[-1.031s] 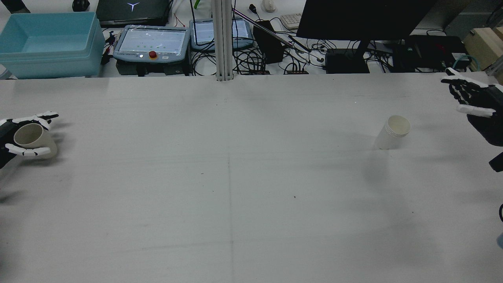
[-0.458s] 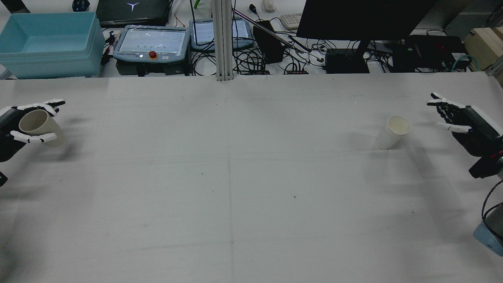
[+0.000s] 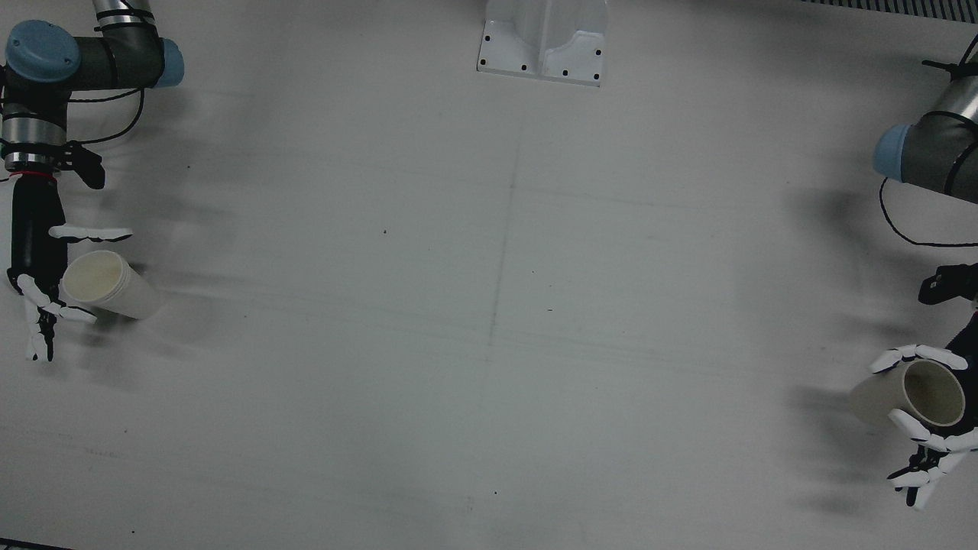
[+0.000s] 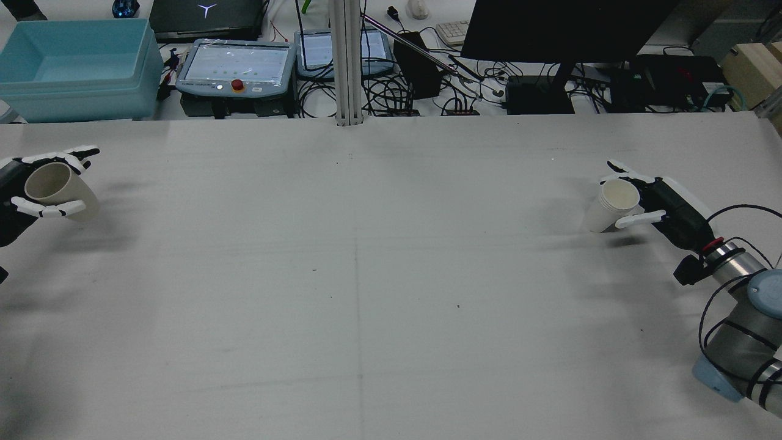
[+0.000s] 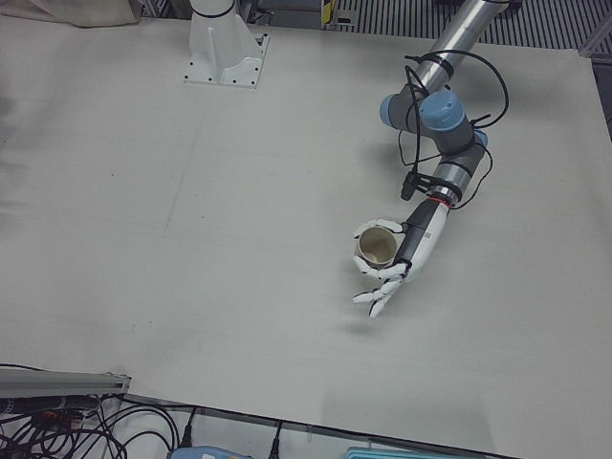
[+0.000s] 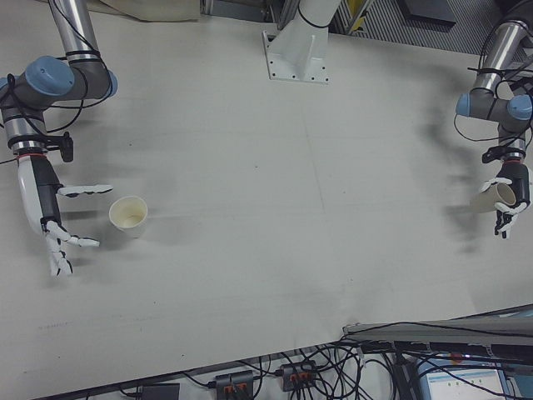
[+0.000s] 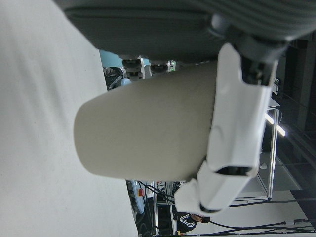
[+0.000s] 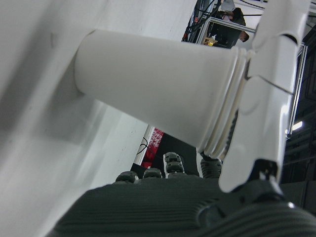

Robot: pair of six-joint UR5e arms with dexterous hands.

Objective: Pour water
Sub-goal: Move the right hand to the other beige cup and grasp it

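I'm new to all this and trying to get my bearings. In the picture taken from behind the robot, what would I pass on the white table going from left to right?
Left hand holding a paper cup → bare table → stack of white cups → right hand reaching around the stack.

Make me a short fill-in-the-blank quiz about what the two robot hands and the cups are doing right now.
1. The left hand holds a paper ____ clear of the table.
2. The stacked cups stand on the table beside the ____ hand.
3. The right hand's fingers are ____ around the stacked cups, not yet closed.

Missing words: cup; right; open
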